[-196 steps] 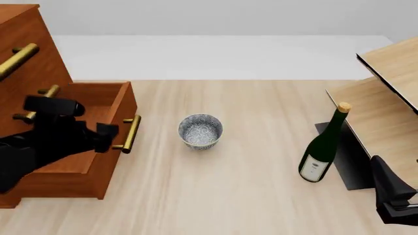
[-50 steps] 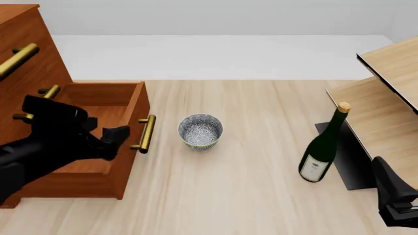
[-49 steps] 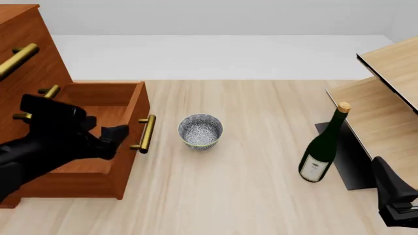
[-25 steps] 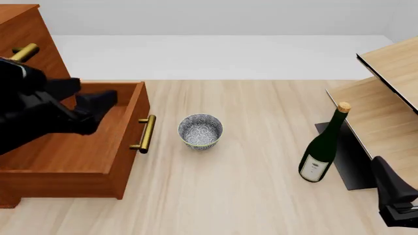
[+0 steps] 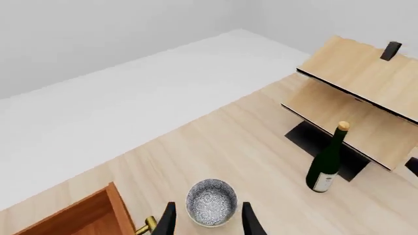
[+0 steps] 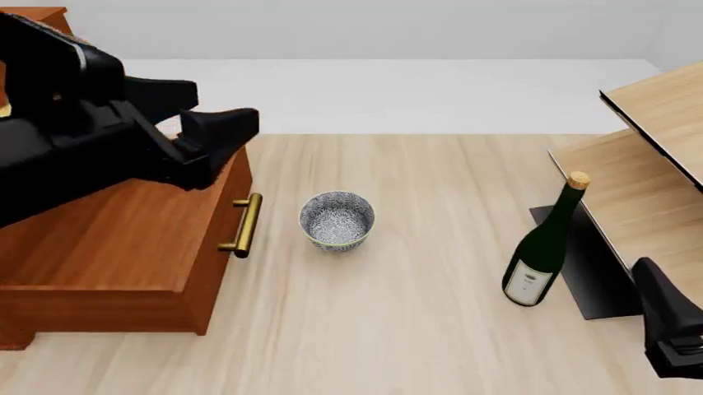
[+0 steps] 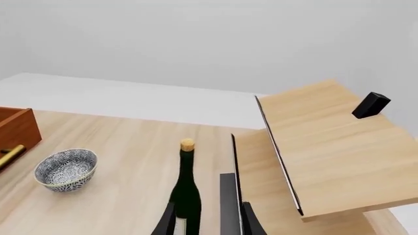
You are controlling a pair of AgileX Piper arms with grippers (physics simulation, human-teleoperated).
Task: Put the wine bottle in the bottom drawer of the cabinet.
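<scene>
The wine bottle stands upright on the table at the right, beside the pale shelf unit; it also shows as the bottle and bottle in the wrist views. The bottom drawer of the cabinet is pulled out, its brass handle facing the bowl. My left gripper hovers open above the drawer's far right corner, holding nothing. My right gripper is open low at the right edge, apart from the bottle, which lies ahead of its fingers.
A patterned bowl sits between drawer and bottle, also seen as the bowl. The pale-wood shelf unit with a black foot stands right behind the bottle. My left arm hides most of the cabinet.
The drawer slid further out, then stayed. My left gripper left the inside of the drawer's front panel and rose up and back above the drawer. Bottle, bowl and right arm barely moved.
</scene>
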